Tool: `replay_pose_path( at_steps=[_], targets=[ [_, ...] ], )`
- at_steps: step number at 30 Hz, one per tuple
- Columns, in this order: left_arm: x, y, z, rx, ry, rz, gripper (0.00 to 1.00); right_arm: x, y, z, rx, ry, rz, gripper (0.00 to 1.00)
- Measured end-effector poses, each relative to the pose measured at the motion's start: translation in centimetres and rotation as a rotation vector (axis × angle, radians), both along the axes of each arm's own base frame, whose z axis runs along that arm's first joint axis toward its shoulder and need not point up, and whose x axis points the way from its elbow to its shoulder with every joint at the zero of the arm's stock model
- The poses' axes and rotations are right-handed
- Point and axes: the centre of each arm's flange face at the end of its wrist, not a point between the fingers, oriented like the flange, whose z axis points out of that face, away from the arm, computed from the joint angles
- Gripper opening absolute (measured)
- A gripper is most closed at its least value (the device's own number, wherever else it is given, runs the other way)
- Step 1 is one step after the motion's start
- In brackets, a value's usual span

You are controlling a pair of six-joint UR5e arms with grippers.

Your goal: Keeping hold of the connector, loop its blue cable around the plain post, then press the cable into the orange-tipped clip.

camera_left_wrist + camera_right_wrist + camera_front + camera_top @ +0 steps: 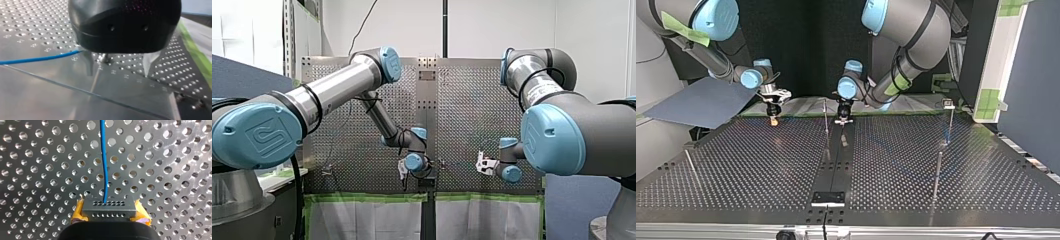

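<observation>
Right gripper [110,214] first: you have the connector [108,206] pinched square between its yellow pads [78,214]. It is a grey block with two rows of small holes. The blue cable [104,162] leaves the connector's upper row and runs straight ahead over the perforated table [736,170], with one slight kink along the way. In the top view you find that gripper low over the table's far edge, at the view's left.

Over to the left gripper [117,72]: its metal fingers [88,63] stand spread wide, gripping nothing. You can see the cable come in from the side and reach the outer face of one finger. In the top view this gripper sits near the table's centre seam, also at the far edge, and a thin plain post [826,131] stands just beside it. Whether the cable touches that post, you cannot tell from these views.
</observation>
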Motion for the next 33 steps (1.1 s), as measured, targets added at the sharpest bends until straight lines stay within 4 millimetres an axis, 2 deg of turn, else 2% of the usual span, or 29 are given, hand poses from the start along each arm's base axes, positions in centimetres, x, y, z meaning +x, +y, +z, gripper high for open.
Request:
replay_pose_path(
  at_steps=[23, 28, 33],
  targets=[
    [-2.2, -0.6, -0.5, 0.137, 0.071, -0.032, 1.0, 0.0, 0.2, -0.2, 0.021, 0.008, -0.001, 0.0],
    [-2.6, -0.4, 0.2, 0.132, 0.064, -0.032, 1.0, -0.1, 0.2, -0.2, 0.022, 0.008, -0.001, 0.0],
    [-3.2, -0.2, 1.9, 0.111, 0.031, -0.033, 1.0, -0.1, 0.3, -0.2, 0.023, 0.009, -0.002, 0.0]
  ],
)
